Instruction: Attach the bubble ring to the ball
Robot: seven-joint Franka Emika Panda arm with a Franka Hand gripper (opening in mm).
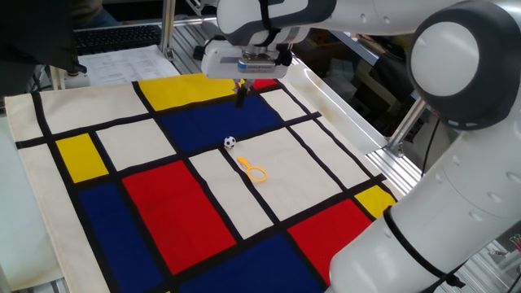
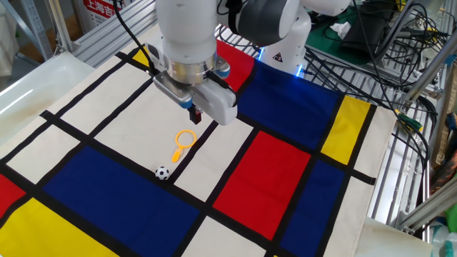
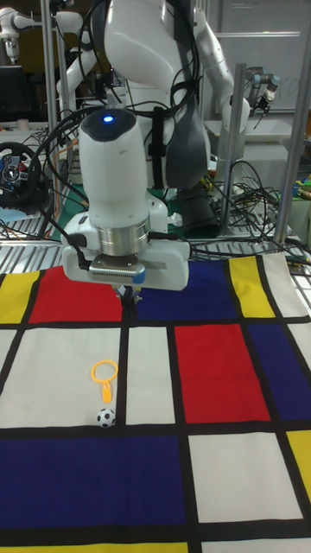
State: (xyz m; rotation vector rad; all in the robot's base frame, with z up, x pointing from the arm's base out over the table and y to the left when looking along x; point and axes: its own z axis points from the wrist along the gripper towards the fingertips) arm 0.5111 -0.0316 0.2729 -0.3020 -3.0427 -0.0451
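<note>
The bubble ring [image 1: 253, 169] is a small yellow-orange loop with a short handle, lying flat on a white panel of the cloth. It also shows in the other fixed view [image 2: 185, 141] and the tall view [image 3: 104, 374]. The ball [image 1: 229, 142], tiny and white with black patches, rests just off the handle end without touching it [image 2: 163, 172] [image 3: 105, 417]. My gripper [image 1: 240, 92] hangs above the cloth, beyond the loop end and clear of both things [image 2: 194, 114] [image 3: 130, 298]. Its fingers are together with nothing between them.
The cloth [image 1: 163, 203] covers the table in red, blue, yellow and white panels with black lines. Aluminium frame rails [image 2: 407, 164] and cables run along the right edge. A second robot base [image 2: 285, 43] stands at the back.
</note>
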